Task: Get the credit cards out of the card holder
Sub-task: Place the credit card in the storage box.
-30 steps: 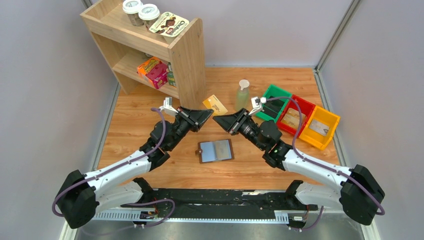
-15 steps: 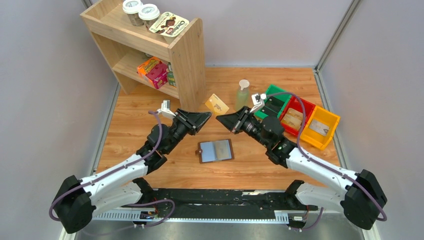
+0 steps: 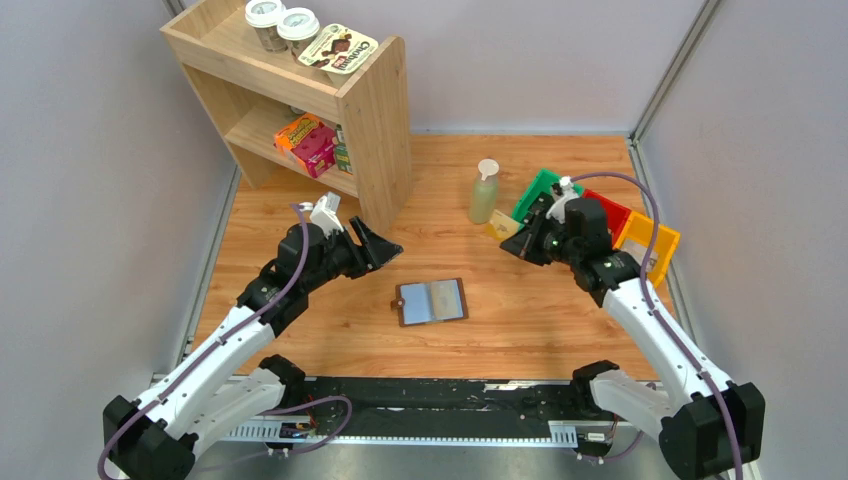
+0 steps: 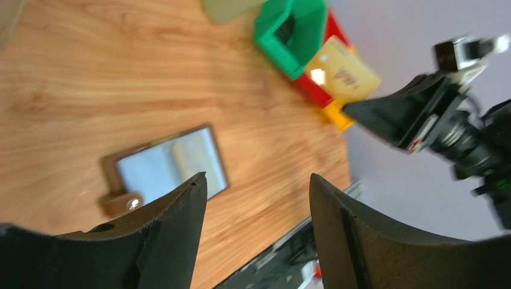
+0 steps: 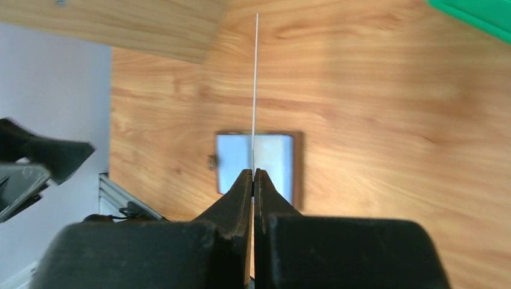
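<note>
First, tabletop (image 3: 300,215): wood-grain board walled in by pale panels, with both arm bases at 6 o'clock.
Shelf (image 3: 375,130): open wooden unit at 11 o'clock, with jars and a packet on top and small boxes on its lower level.
Left arm: reaches in from 7 o'clock. The left gripper (image 4: 258,180) is at 10 o'clock from the card holder, its fingers spread well apart and holding nothing.
Right arm: reaches in from 5 o'clock. The right gripper (image 5: 253,173) is at 2 o'clock from the card holder, its fingers pressed together on a card.
Bins (image 3: 537,187): a green, red and yellow row at 2 o'clock, partly hidden behind the right wrist.
Bottle (image 3: 485,195): pale and upright at 1 o'clock, just beside the green bin.
Card holder (image 3: 432,301): brown, lying open and flat near the middle of the tabletop, grey-blue panels up, touched by neither gripper. A tan patch shows in one panel but is too blurred to name.
Credit card (image 4: 343,73): tan-gold, clamped in the right gripper, well apart from the card holder and near the bottle's base.
</note>
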